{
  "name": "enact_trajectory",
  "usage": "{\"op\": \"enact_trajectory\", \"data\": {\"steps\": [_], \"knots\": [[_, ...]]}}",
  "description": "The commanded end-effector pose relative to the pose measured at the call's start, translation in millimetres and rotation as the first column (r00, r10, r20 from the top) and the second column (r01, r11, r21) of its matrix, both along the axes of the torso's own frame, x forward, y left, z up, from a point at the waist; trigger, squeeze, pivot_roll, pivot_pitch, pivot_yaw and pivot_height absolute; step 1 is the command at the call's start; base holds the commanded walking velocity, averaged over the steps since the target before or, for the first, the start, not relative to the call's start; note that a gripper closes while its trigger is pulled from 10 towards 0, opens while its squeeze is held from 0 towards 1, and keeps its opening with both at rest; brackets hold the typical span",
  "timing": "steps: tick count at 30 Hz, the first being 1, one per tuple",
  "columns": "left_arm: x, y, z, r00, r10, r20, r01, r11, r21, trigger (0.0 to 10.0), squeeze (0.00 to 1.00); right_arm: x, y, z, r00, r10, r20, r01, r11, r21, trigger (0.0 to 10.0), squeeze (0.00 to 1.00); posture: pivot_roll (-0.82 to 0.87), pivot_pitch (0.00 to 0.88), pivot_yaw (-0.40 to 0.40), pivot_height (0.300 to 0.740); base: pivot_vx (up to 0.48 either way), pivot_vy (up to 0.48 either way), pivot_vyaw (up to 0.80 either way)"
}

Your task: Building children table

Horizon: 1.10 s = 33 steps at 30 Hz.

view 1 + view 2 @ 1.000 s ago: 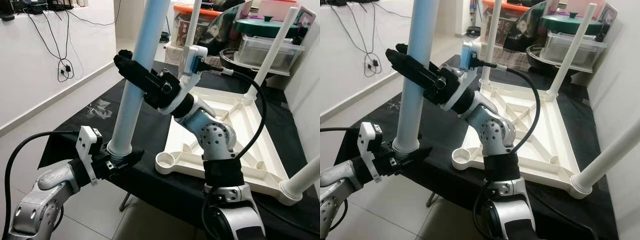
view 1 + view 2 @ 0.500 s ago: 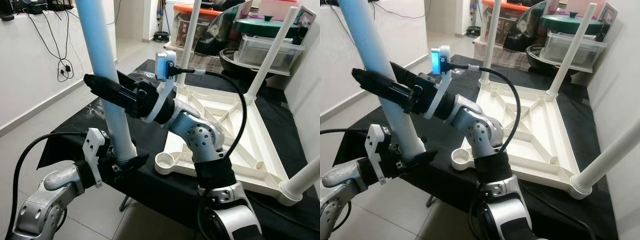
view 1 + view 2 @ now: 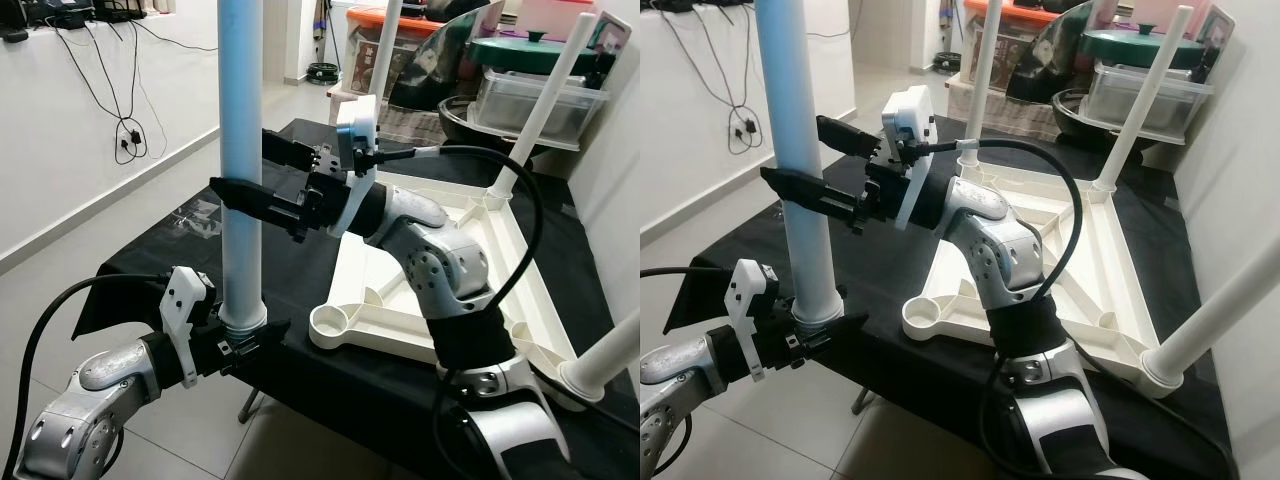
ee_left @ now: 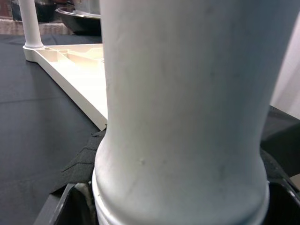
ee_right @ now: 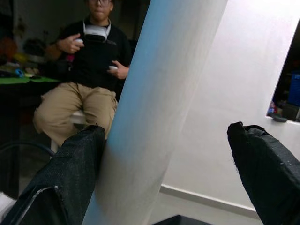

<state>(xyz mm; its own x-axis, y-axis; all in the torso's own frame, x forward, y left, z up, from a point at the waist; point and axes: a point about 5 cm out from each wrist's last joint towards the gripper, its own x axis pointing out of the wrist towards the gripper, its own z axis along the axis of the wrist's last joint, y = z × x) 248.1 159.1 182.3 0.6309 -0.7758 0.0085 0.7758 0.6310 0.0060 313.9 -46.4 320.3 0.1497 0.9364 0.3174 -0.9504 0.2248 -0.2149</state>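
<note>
My left gripper [image 3: 243, 343] has its jaws clamped on the flared, ribbed base of the loose leg [image 3: 240, 150], just off the near edge of the black-draped tabletop [image 3: 300, 262]. The leg is a smooth pale tube, upright, its top cut off. Higher up, my right gripper [image 3: 262, 172] straddles it with jaws apart, one finger [image 5: 65, 173] touching. Behind lies the upturned white table [image 3: 450, 270], ribbed underneath, three legs fitted, near-left corner socket [image 3: 328, 320] empty. Beyond, lidded bins [image 3: 535, 95], contents unclear.

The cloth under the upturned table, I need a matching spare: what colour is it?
Plain black cloth, clearest in the left eye view.
</note>
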Motion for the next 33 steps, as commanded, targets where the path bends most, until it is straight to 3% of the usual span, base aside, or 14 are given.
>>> {"op": "enact_trajectory", "data": {"steps": [1,2,3,5,12,15,21,25,33], "knots": [[-1.9,0.9,2.0,1.000,-0.010,0.010,0.009,1.000,0.022,10.0,0.00,-2.2,-3.3,2.8,1.000,-0.005,0.006,0.005,1.000,-0.002,10.0,0.00,0.09,0.000,-0.085,0.740,0.000,0.000,0.00],[-1.0,2.5,-0.3,1.000,-0.009,0.008,0.009,0.999,0.051,10.0,0.00,-5.4,-3.7,2.1,0.997,0.013,-0.074,-0.012,1.000,0.009,10.0,0.00,0.08,0.000,-0.081,0.740,0.000,0.000,0.00],[-1.0,2.5,-0.3,1.000,-0.009,0.008,0.009,0.999,0.051,10.0,0.00,-5.4,-3.7,2.1,0.997,0.013,-0.074,-0.012,1.000,0.009,10.0,0.00,0.08,0.000,-0.081,0.740,0.000,0.000,0.00],[1.2,5.7,-4.9,1.000,-0.002,0.020,-0.001,0.991,0.133,10.0,0.00,-6.6,-0.6,0.2,0.969,0.059,-0.242,-0.052,0.998,0.036,10.0,0.00,0.08,0.000,-0.080,0.740,0.000,0.000,0.00],[3.6,16.2,-9.0,0.999,0.034,0.026,-0.039,0.979,0.199,10.0,0.00,-6.2,7.3,-12.4,0.923,0.033,-0.384,-0.046,0.999,-0.026,10.0,0.00,0.08,0.000,-0.081,0.740,0.000,0.000,0.00],[3.3,18.8,-9.5,0.999,0.042,0.025,-0.047,0.978,0.203,10.0,0.00,-8.4,10.1,-16.9,0.917,0.008,-0.399,-0.027,0.999,-0.043,10.0,0.00,0.08,0.000,-0.082,0.740,0.000,0.000,0.00],[4.6,20.1,-11.1,0.999,0.048,0.019,-0.051,0.979,0.200,10.0,0.00,-14.6,15.7,-21.7,0.912,-0.133,-0.389,0.132,0.991,-0.030,10.0,0.00,0.07,0.000,-0.074,0.740,0.000,0.000,0.00],[5.8,19.4,-11.9,0.999,0.034,0.016,-0.037,0.978,0.206,10.0,0.00,-16.8,19.6,-20.3,0.901,-0.173,-0.398,0.181,0.983,-0.017,10.0,0.00,0.07,0.000,-0.071,0.740,0.000,0.000,0.00],[7.2,24.6,-15.7,1.000,0.021,0.002,-0.021,0.972,0.235,10.0,0.00,-25.2,33.4,-24.7,0.849,-0.218,-0.481,0.248,0.969,-0.001,10.0,0.00,0.06,0.000,-0.066,0.740,0.000,0.000,0.00]]}}
